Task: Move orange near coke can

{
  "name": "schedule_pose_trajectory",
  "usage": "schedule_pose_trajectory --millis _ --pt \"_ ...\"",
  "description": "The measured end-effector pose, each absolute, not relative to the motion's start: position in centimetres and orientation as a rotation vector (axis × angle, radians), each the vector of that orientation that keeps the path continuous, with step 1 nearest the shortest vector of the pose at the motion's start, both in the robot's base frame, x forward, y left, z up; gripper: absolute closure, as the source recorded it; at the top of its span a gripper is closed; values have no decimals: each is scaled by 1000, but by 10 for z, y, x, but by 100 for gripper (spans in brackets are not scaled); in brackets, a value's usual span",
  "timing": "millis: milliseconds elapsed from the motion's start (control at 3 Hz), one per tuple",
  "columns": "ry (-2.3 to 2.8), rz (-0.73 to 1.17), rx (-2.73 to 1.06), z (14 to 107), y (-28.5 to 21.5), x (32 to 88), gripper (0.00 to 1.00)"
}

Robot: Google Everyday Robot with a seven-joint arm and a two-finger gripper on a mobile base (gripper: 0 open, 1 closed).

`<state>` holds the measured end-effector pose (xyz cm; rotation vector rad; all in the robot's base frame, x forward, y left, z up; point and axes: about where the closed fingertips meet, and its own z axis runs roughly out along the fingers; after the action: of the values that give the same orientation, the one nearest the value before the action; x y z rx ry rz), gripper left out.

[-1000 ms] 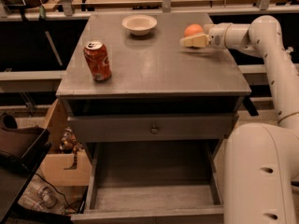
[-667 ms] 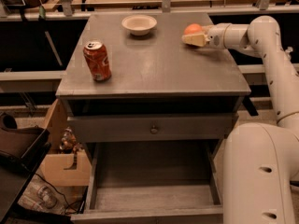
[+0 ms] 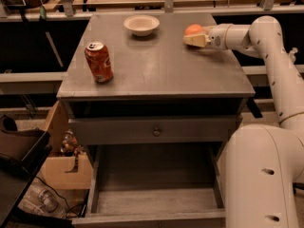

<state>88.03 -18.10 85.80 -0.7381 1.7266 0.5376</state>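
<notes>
Orange (image 3: 193, 29) in tool (image 3: 189, 36), right table (image 3: 161, 68) edge (coke can (image 3: 99, 61) well apart)

1. There is one orange (image 3: 193, 29).
2. There is one coke can (image 3: 99, 61).
3. There is one bowl (image 3: 141, 25).
4. There is one table (image 3: 156, 72). It has two drawers: one upper drawer (image 3: 118, 129) with one knob (image 3: 156, 132), and one lower drawer (image 3: 154, 201).
5. There is one arm (image 3: 266, 37) with one gripper (image 3: 191, 36). The gripper is at the orange, over the back right part of the table.
6. There is one cardboard box (image 3: 64, 172).
</notes>
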Motion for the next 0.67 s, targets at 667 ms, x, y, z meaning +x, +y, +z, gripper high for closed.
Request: schedule_pose_trajectory --millis 667 --pt "1701 519 -830 885 -151 871 100"
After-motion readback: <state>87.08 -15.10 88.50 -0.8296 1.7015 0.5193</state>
